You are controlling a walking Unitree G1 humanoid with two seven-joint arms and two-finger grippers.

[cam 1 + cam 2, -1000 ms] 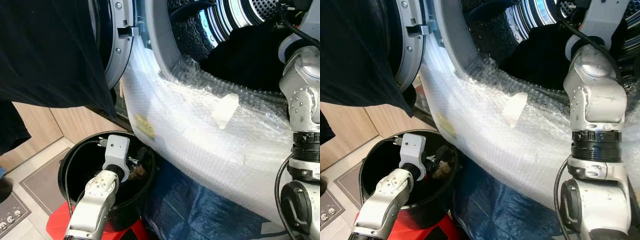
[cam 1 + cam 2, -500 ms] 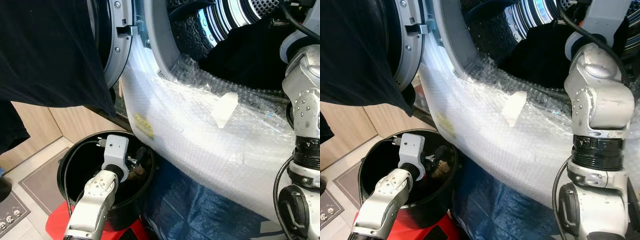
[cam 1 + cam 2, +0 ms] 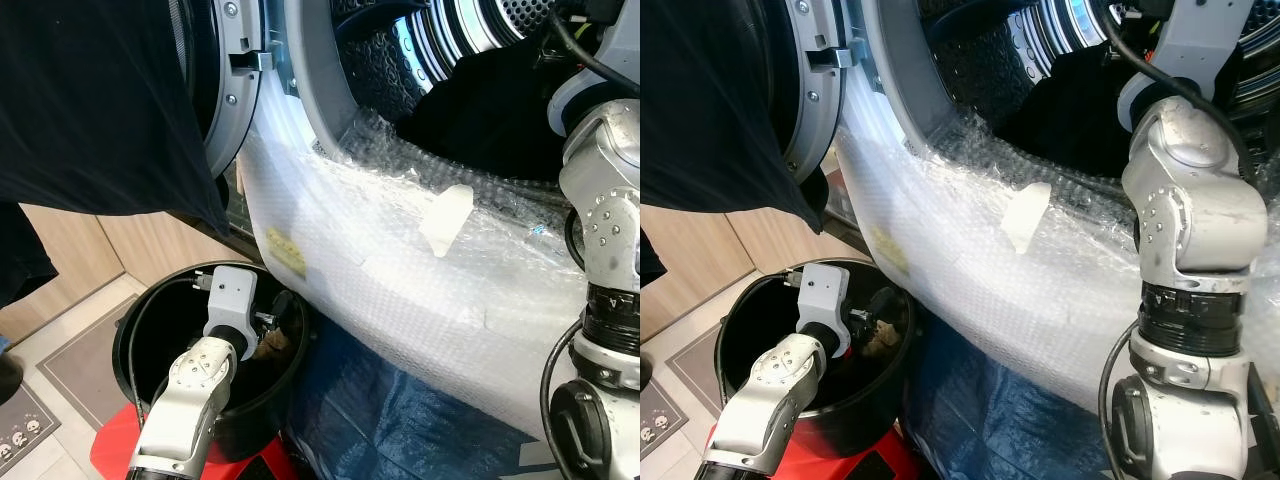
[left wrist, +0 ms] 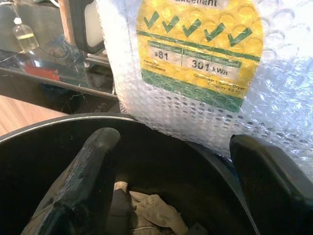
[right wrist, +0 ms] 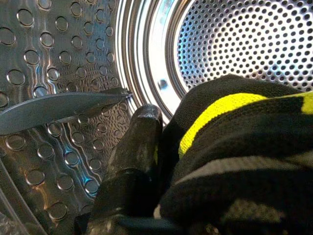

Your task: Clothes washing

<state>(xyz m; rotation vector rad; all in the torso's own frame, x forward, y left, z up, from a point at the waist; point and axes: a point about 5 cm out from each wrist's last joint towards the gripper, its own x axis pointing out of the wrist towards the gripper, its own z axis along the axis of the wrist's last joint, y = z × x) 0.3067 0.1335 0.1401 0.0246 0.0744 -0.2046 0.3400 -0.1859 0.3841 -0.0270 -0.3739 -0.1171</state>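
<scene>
My right gripper point(image 5: 161, 161) is reaching inside the drum point(image 5: 274, 54) of a washing machine, its jaws closed on a black garment point(image 5: 244, 166) with a yellow stripe. One black finger point(image 5: 132, 156) presses against the fabric; the other is hidden behind the cloth. Past the fingertip I see the dimpled steel wall, a grey paddle point(image 5: 58, 110) and the perforated back of the drum. From my head camera, my right arm point(image 3: 1185, 210) rises into the open machine mouth, where more dark clothing point(image 3: 490, 110) lies.

My left gripper point(image 4: 171, 191) hangs inside a black bucket point(image 3: 140, 330) on a red stand beside the machine. Its jaws stand wide apart, holding nothing. Between and just below the two fingers point(image 4: 83, 171) lies a crumpled beige cloth point(image 4: 151, 215) at the bucket bottom. Beyond the fingertips the machine front is wrapped in bubble wrap point(image 3: 420, 290), with a yellow and green energy label point(image 4: 200, 44) under the plastic.

A dark cloth point(image 3: 90, 100) hangs over the open door point(image 3: 235, 90). A blue tarp point(image 3: 400, 420) lies beneath the machine
</scene>
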